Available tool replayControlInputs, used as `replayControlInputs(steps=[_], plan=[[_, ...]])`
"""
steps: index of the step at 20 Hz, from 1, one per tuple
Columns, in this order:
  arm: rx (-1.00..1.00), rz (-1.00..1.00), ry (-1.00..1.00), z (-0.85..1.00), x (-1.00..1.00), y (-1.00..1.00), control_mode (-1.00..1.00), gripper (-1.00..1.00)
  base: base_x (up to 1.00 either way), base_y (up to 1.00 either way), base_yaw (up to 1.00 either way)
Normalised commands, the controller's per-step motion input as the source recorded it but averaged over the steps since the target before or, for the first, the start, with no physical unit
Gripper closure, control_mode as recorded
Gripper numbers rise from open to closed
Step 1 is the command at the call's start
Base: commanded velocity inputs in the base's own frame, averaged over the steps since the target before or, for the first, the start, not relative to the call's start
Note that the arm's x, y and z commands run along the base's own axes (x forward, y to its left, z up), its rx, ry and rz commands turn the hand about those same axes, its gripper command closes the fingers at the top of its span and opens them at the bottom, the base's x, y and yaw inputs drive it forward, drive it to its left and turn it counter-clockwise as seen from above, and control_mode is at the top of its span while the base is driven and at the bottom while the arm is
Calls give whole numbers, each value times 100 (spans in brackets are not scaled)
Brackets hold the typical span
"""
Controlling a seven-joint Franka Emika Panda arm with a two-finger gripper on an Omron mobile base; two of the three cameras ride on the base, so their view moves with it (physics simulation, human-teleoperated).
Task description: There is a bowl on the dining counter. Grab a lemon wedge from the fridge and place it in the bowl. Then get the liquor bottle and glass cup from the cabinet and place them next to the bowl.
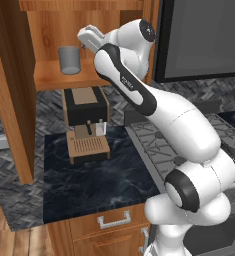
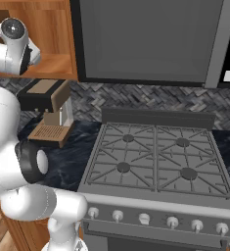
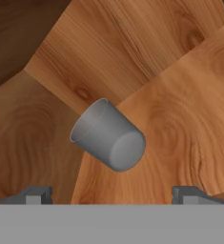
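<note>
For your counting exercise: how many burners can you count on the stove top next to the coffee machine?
4, on the stove in the right base view: back left, back right, front left, front right. None seems hidden there; the arm covers part of the stove in the left base view.

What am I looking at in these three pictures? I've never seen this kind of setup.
A white robot arm in a simulated kitchen. Two cameras ride behind it, left and right; the third sits on its hand. The arm reaches into a wooden cabinet where a grey glass cup stands on the shelf. In the hand view the gripper is open with the cup ahead of it, holding nothing. Below the cabinet, a coffee machine sits on the dark marble worktop, beside a stove.
</note>
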Motion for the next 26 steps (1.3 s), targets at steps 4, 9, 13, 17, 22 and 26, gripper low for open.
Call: replayControlInputs(steps=[4,9,13,17,22,26], plan=[[0,0,1,0,34,16,-100,-100,0,0,0],[0,0,2,0,27,12,-100,-100,0,0,0],[0,0,3,0,19,11,-100,-100,0,0,0],[0,0,4,0,17,12,-100,-100,0,0,0],[0,0,5,0,17,15,-100,-100,0,0,0],[0,0,3,0,19,11,-100,-100,0,0,0]])
